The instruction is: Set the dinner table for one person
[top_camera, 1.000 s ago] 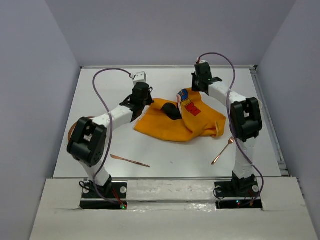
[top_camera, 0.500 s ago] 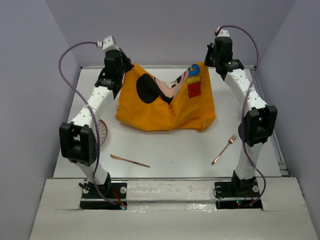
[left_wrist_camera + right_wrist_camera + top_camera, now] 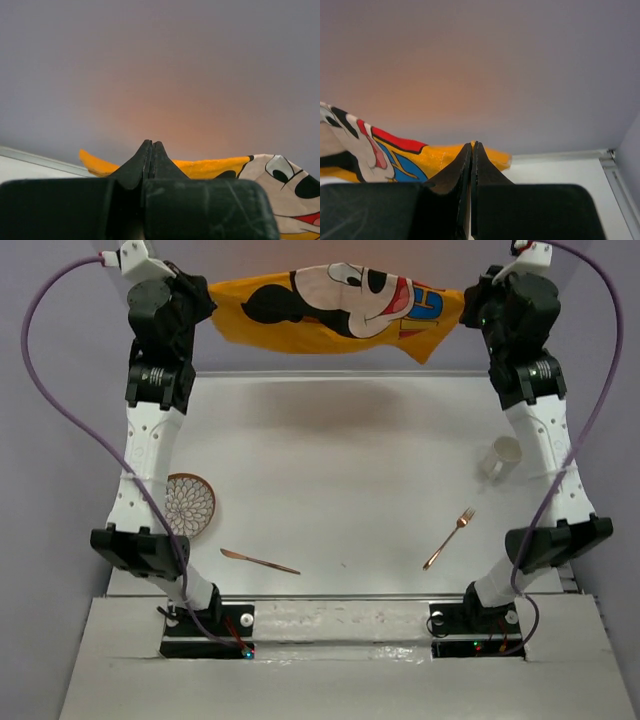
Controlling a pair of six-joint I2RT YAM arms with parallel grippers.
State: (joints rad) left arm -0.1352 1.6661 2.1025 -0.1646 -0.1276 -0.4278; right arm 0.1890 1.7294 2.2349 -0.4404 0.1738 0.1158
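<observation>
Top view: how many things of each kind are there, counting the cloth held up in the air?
Orange Mickey Mouse cloth: 1
Plate: 1
Cup: 1
Knife: 1
Fork: 1
Total: 5

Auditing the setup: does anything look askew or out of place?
The cloth hangs stretched between the left gripper and right gripper, off the table. The knife and fork lie slanted, far apart.
</observation>
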